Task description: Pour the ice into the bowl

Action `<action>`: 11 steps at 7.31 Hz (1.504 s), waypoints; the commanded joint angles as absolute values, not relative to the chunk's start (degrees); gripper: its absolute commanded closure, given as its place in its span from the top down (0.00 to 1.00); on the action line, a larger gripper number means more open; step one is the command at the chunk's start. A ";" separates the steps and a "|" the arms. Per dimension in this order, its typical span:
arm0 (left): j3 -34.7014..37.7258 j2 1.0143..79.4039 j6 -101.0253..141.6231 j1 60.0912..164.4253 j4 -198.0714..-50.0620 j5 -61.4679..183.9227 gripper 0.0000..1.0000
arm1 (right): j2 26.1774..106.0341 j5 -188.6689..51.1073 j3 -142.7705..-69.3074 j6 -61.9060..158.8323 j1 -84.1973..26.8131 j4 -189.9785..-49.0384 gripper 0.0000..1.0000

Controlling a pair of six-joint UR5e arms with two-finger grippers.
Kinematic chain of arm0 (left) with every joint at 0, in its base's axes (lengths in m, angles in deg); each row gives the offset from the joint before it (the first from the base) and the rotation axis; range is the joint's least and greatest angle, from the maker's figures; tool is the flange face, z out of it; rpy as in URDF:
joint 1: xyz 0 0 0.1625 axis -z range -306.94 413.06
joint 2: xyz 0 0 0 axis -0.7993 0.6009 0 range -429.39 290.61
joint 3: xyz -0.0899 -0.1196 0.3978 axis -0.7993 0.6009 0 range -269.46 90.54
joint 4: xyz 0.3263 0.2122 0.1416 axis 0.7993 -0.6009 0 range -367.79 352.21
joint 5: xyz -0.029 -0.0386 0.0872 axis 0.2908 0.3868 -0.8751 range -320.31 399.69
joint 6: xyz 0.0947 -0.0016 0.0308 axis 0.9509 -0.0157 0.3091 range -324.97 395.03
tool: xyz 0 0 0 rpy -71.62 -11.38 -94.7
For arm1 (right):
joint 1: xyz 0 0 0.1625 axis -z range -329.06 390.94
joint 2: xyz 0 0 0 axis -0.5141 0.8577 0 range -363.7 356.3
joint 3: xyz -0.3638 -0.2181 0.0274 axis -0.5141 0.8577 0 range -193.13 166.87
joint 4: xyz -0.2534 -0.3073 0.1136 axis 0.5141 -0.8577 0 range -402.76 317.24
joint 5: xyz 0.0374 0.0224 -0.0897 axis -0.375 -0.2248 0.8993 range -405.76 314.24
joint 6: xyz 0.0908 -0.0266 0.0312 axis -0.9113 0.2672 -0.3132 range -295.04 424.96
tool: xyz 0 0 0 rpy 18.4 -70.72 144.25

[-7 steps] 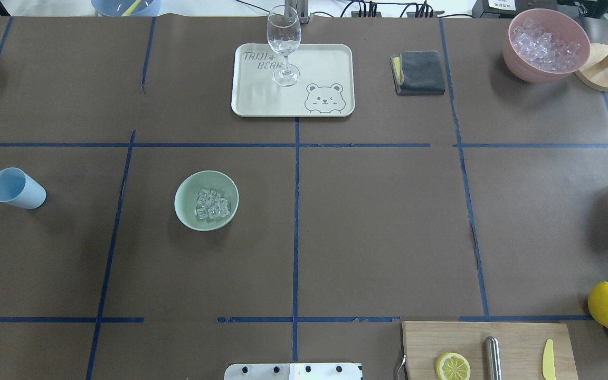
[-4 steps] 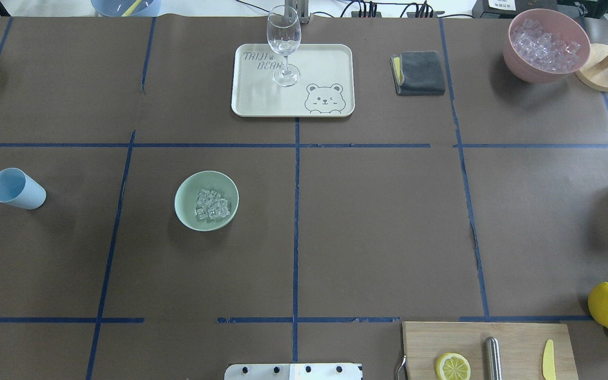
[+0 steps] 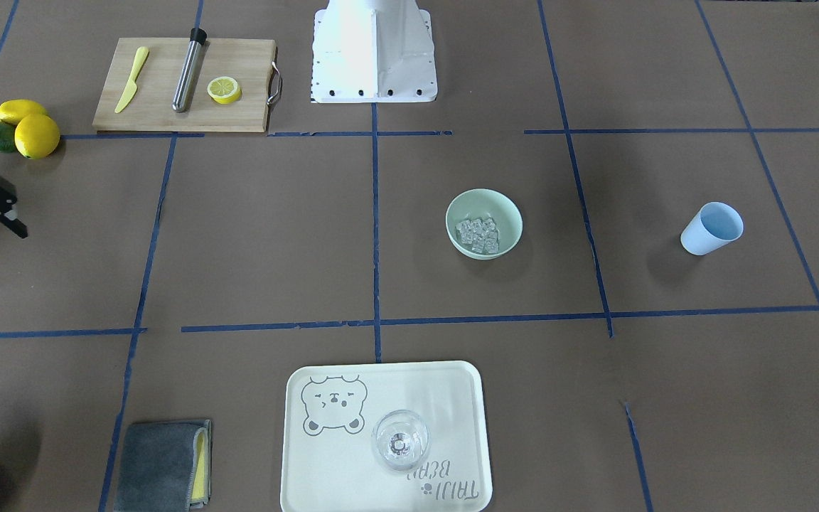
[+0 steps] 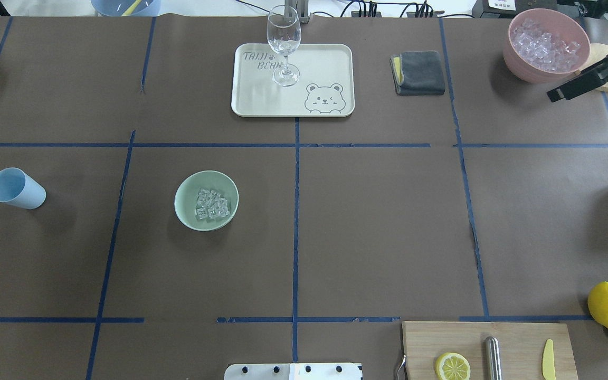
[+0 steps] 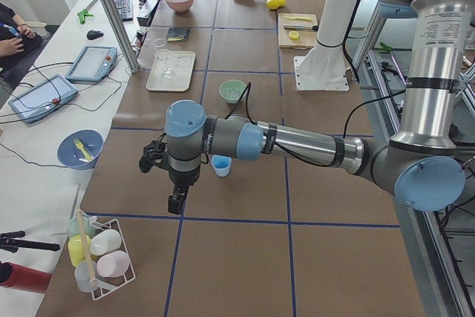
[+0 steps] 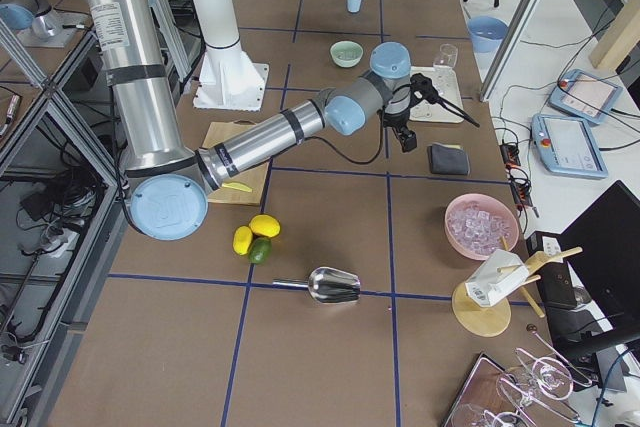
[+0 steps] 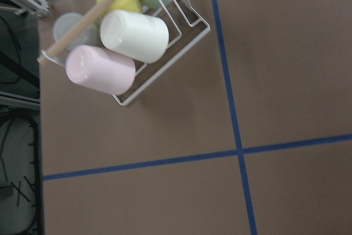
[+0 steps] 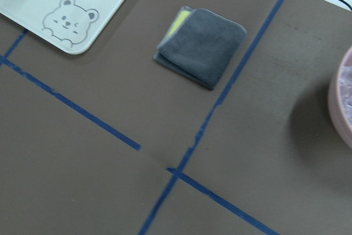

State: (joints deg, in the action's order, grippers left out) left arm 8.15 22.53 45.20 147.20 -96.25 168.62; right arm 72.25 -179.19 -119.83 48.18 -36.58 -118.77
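Observation:
The mint-green bowl (image 4: 206,200) stands left of the table's middle and holds the ice (image 4: 211,205), a small heap of clear cubes. It also shows in the front view (image 3: 484,224). An empty blue cup (image 4: 16,188) stands far to its left. My right gripper (image 6: 441,135) hovers near the grey cloth with its fingers (image 4: 578,82) spread and nothing between them. My left gripper (image 5: 165,183) shows only in the left side view, in front of the cup, and I cannot tell whether it is open or shut.
A pink bowl (image 4: 547,45) full of ice stands at the far right. A wine glass (image 4: 283,45) stands on a cream tray (image 4: 330,58). Also present are a grey cloth (image 4: 420,72), a cutting board (image 4: 515,338), lemons (image 4: 607,305) and a cup rack (image 7: 132,37).
The right gripper's dark finger has come into the overhead view at the upper right and moved left, next to the pink bowl. The bowl, ice and cup have not moved.

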 commanded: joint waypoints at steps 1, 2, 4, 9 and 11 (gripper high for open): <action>7.49 20.44 47.07 147.37 -95.77 169.34 1.00 | 64.71 -178.57 -120.36 34.18 -28.51 -119.40 1.00; 5.92 20.44 46.72 147.28 -95.42 169.68 1.00 | 61.98 -178.30 -120.27 28.63 -25.52 -119.49 1.00; 6.25 20.44 42.26 147.28 -95.33 169.95 1.00 | 55.84 -174.20 -120.18 21.15 -19.55 -122.89 0.99; 7.22 20.79 42.41 147.19 -96.03 170.91 1.00 | 27.40 -148.38 -92.60 1.52 1.12 -127.05 0.88; 7.40 20.79 42.41 147.11 -96.12 170.91 1.00 | 21.97 -144.29 -81.72 -0.07 4.65 -125.31 0.88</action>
